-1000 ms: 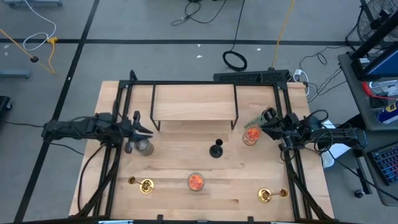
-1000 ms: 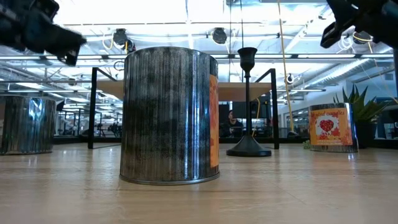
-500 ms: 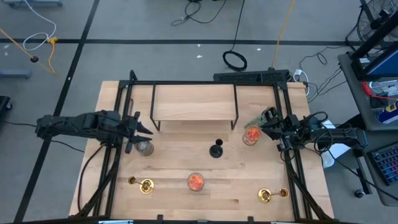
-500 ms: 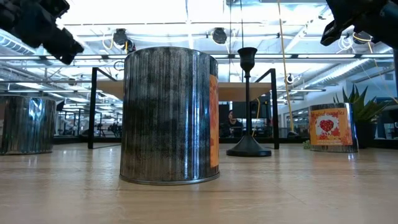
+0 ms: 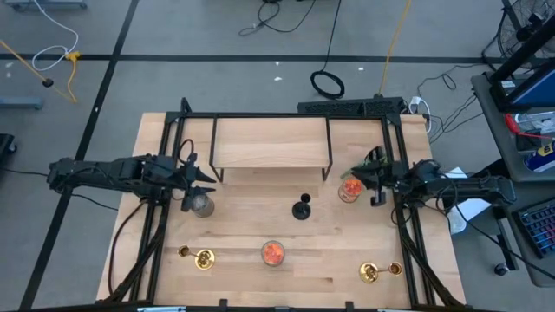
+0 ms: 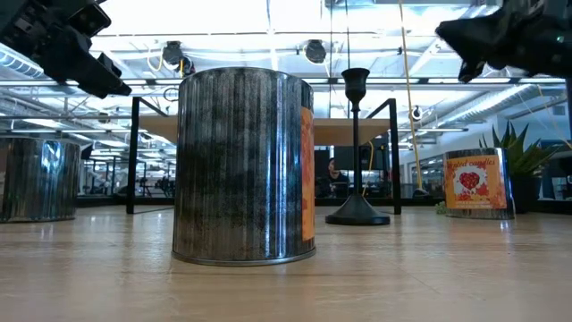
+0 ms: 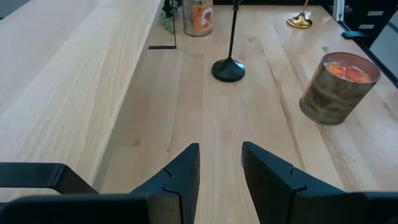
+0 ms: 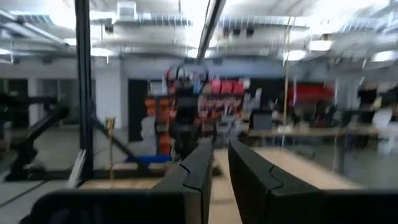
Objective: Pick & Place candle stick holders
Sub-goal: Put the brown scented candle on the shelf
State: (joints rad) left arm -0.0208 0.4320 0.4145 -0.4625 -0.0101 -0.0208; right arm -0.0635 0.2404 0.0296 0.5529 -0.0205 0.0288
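**Three holders, none gripped yet**

Your left gripper (image 5: 205, 180), fingers slightly spread and holding nothing, hovers at the table's nine o'clock, aimed toward the black holder (image 5: 301, 209) standing upright at centre. Both brass holders (image 5: 199, 257) (image 5: 375, 272) stand upright toward six o'clock. Your right gripper (image 5: 368, 184), narrowly parted, waits at three o'clock.

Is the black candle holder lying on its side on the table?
No, the black candle holder stands upright on its round base in the low view, its stem rising straight up from the table.
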